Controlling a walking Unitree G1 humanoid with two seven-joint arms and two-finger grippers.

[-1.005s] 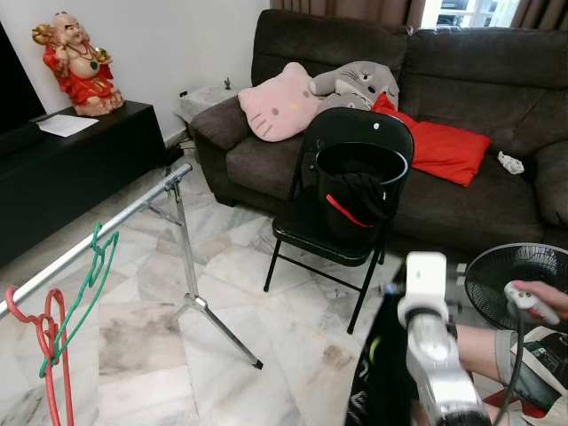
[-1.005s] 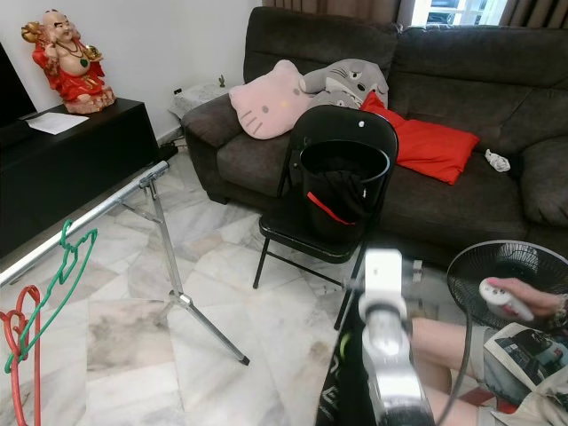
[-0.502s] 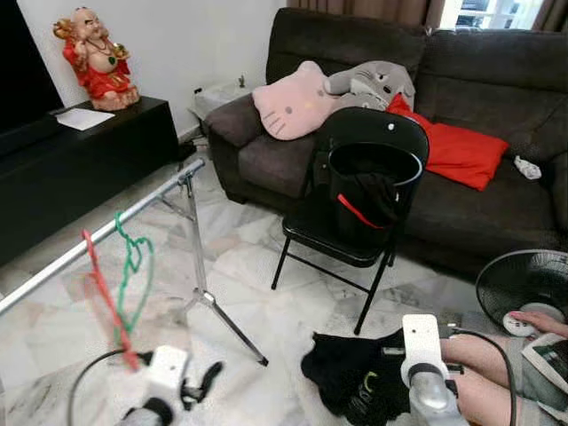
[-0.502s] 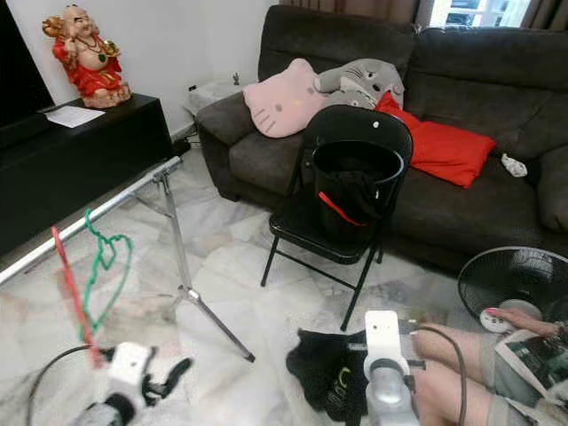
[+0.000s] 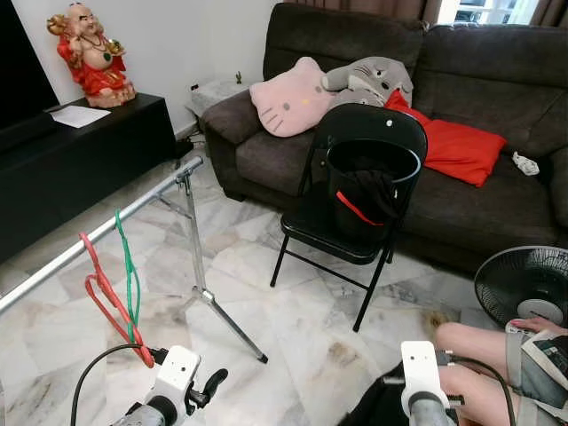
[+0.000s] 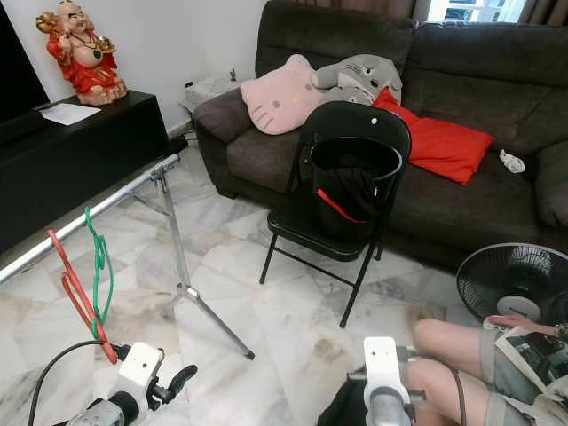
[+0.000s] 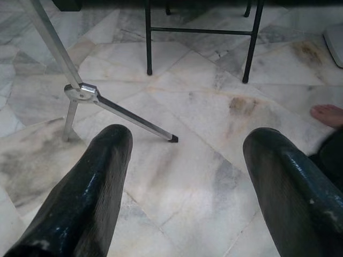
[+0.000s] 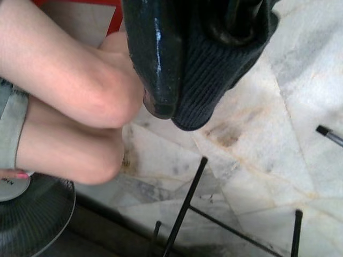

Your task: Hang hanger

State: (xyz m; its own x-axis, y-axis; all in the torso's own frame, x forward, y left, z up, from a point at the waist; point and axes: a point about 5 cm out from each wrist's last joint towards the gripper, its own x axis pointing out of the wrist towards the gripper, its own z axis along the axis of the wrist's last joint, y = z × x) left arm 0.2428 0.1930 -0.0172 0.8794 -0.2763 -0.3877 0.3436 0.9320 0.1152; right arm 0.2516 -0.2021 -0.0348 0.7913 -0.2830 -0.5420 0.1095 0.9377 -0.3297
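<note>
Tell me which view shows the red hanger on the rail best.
The left eye view: the red hanger hangs whole on the rail beside the green hanger. The right eye view shows it too, nearer the edge. The left wrist view catches the rail's stand foot.

Colours and patterns: living-room scene

Red hanger (image 5: 106, 297) and green hanger (image 5: 127, 271) on a silver rail (image 5: 98, 235); floor (image 5: 293, 315) of white marble veined grey and brown; black folding chair (image 5: 355, 191) bearing a black bucket (image 5: 368, 191) with a red handle; dark brown sofa (image 5: 479, 80); pink cat-face cushion (image 5: 288, 98), grey plush (image 5: 368, 78), red cushion (image 5: 453, 146); red-and-gold figurine (image 5: 89, 49) on a black cabinet (image 5: 80, 164); black knit garment (image 8: 214, 69).
</note>
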